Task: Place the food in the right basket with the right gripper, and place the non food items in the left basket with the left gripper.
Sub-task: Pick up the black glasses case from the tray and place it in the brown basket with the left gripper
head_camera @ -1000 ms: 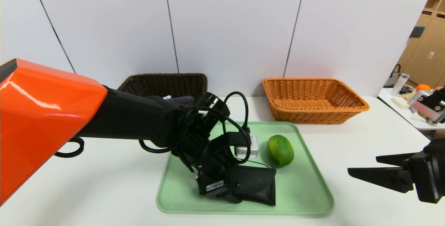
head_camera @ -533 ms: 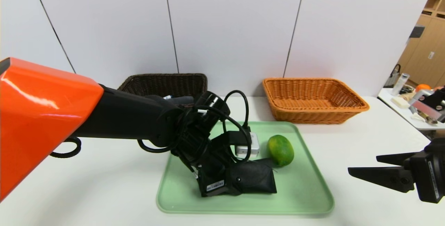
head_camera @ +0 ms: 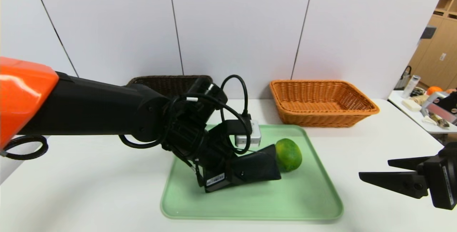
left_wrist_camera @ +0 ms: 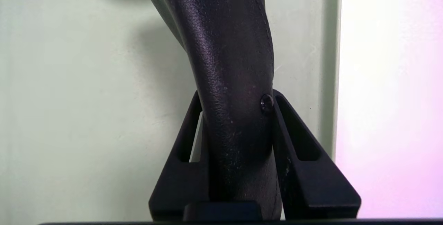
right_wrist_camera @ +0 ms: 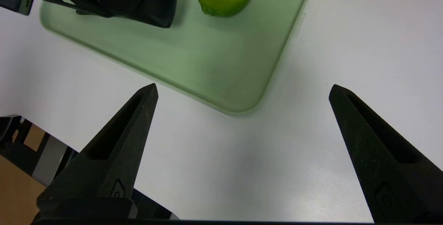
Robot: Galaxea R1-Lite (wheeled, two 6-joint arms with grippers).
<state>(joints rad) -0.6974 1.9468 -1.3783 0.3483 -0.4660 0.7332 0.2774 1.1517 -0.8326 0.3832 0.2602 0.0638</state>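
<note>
Black leather-look pouch [head_camera: 255, 167] sits pinched between the two fingers of the left tool [left_wrist_camera: 237, 104], one finger pressed on each face, its free end tilted up off the pale green tray [head_camera: 307, 196]. The green citrus fruit [head_camera: 288, 154] lies on the tray just at 3 o'clock of the pouch, touching or nearly so. The right tool [right_wrist_camera: 242, 90] hangs over the white table [head_camera: 375, 139] off the tray's 3 o'clock edge, fingers spread wide and holding nothing. The dark brown basket [head_camera: 160, 82] stands at 11 o'clock of the tray, partly behind the left arm; the orange-tan basket [head_camera: 323, 101] stands at 1 o'clock.
</note>
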